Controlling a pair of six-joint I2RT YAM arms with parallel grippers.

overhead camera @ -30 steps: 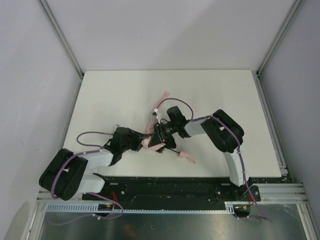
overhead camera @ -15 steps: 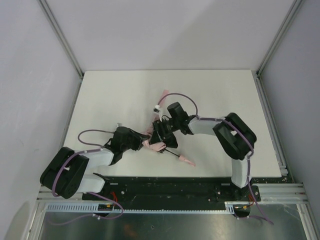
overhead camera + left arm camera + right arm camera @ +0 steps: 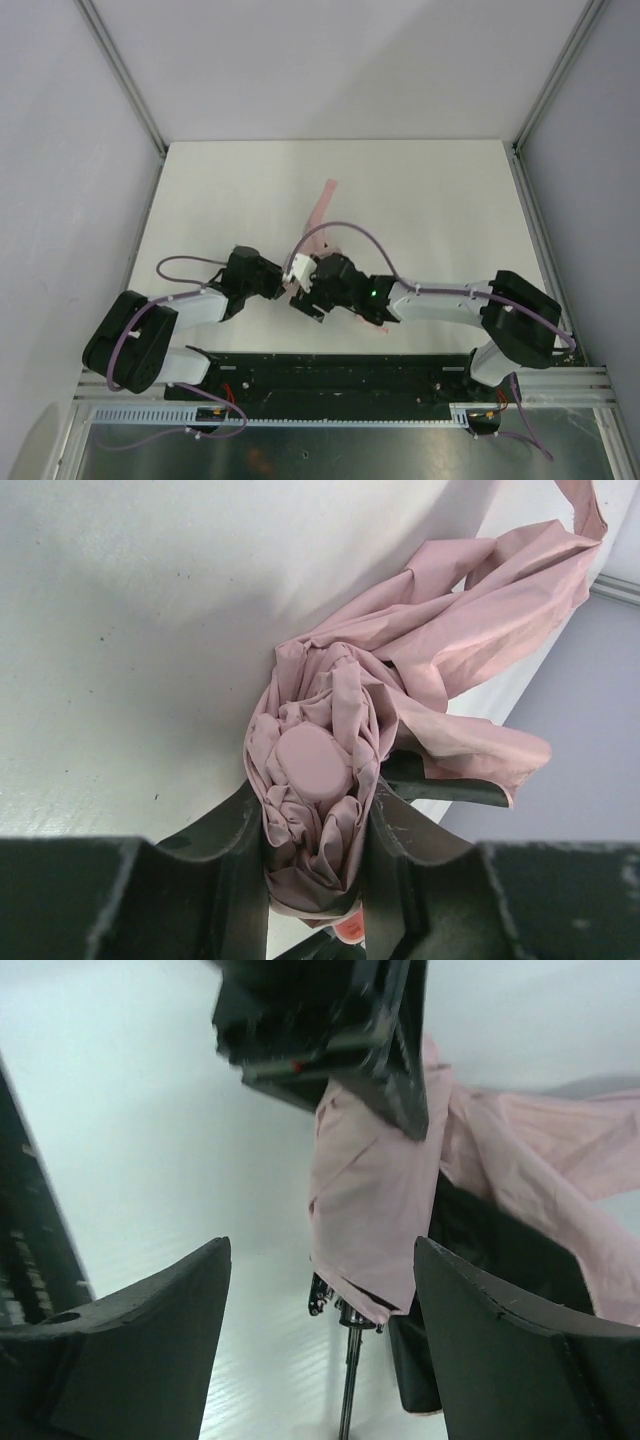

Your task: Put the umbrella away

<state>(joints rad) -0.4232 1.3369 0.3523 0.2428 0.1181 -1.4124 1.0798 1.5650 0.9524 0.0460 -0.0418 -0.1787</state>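
While tight in L gripper (image 3: 318, 798): umbrella (image 3: 345, 695).

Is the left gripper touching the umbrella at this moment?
Touching. In the left wrist view, the left gripper has both fingers pressed against the bunched umbrella, with no gap on either side.

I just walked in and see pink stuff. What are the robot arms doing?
The left gripper is squeezing the bunched-up pink umbrella over the white table. The right gripper is open beside it, facing its loose fabric. The umbrella isn't put away yet.
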